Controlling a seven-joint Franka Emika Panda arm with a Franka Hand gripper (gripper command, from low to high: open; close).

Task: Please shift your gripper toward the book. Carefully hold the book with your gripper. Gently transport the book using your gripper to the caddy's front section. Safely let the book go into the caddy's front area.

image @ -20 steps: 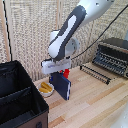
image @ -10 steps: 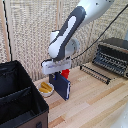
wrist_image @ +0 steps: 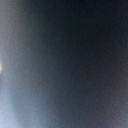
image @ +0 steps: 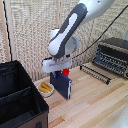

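Navy book (image: 62,85) stood upright on wooden tabletop (image: 95,105), long axis vertical, directly under hand (image: 58,71) at its top edge, fingers closed on it, w/ black caddy (image: 20,100) off toward exterior view's left.

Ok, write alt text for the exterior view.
A white robot arm's gripper sits at the top of an upright dark blue book on a wooden table. A black caddy is at the view's left, a toaster oven at its right.
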